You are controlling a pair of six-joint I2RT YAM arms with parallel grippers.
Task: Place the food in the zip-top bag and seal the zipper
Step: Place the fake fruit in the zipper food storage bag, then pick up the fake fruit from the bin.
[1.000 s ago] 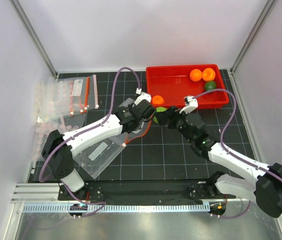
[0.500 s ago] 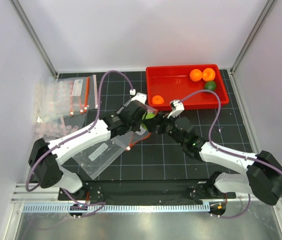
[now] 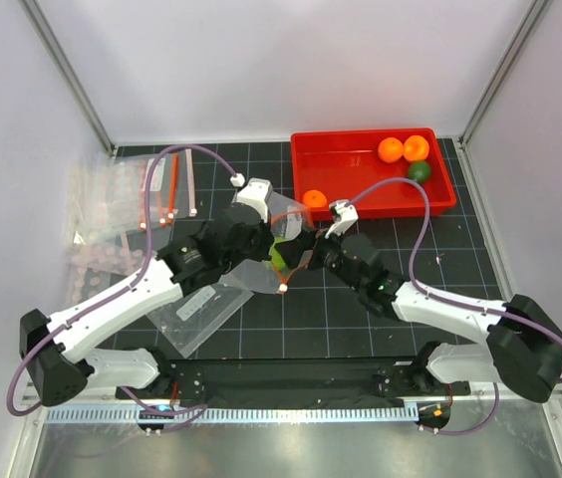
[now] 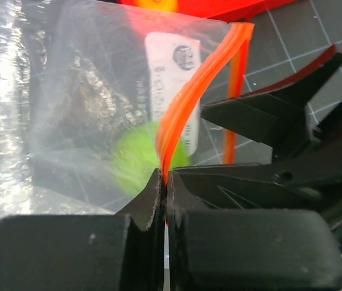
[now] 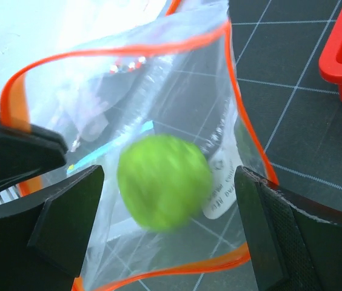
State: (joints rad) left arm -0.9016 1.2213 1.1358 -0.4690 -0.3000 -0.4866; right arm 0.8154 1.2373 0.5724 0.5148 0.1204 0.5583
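nearest the arm bases, a spare zip-top bag (image 3: pixel 201 307) lies flat on the dark gridded mat, white label up. its long axis runs diagonally from near-left to far-right, and the bag in use is near the red tray (image 3: pixel 401 210), lifted clear of the mat.

at the mouth, the left gripper (image 4: pixel 164 182) is clamped tight on the zipper (image 4: pixel 189 103), pinching one lip of the red-orange strip and holding it up. the right wrist view shows the strip bowed into a wide loop, so the bag is far from sealed. the right gripper (image 5: pixel 170 200) faces that opening with its fingers spread wide and holding nothing. the bumpy light green fruit (image 5: pixel 162 176) sits between them inside the loop, touching neither finger. its outline is smeared, so it is probably dropping free into the bag.

farther back, the tray holds the rest of the food: one orange fruit (image 3: pixel 314 198) by its near-left corner, two more (image 3: pixel 391 149) (image 3: pixel 417 146) side by side at the far right, and the smooth dark green one (image 3: pixel 420 170) just in front of them.

as i judge it, one piece of five is going in — four wait in the tray, and closing the zipper is not yet begun.
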